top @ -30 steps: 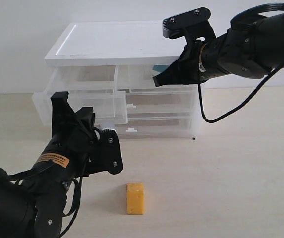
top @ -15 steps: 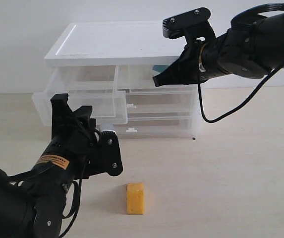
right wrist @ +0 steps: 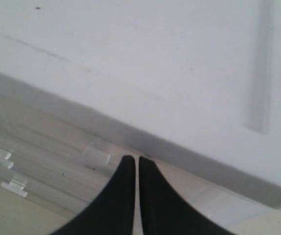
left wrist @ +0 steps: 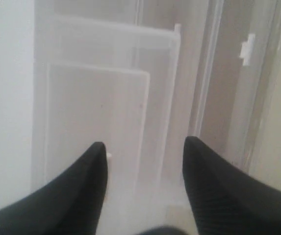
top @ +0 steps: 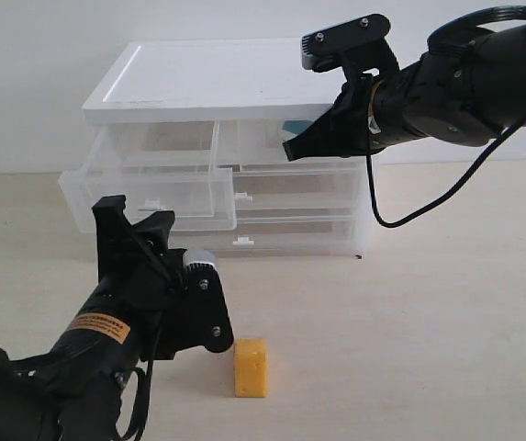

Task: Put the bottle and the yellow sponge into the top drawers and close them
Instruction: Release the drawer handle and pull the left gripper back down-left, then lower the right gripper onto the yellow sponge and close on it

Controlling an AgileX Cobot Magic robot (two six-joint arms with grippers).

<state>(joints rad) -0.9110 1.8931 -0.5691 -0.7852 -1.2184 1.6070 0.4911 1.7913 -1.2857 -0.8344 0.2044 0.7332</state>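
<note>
Two grippers are in view. The left gripper (left wrist: 145, 147) stands partly open with nothing between its fingers. It hangs on the near side of the left top drawer (top: 148, 195), which is pulled out toward the near side. The yellow sponge (top: 251, 367) lies on the table (top: 428, 322), nearer still and just right of that arm, apart from the fingers. The right gripper (right wrist: 133, 159) has its fingers pressed together and holds nothing. Its tips are at the front of the right top drawer (top: 253, 142), which sits pushed in under the chest's white top (top: 207, 78). A sliver of teal, the bottle (top: 295, 126), shows inside that drawer just beside the tips.
</note>
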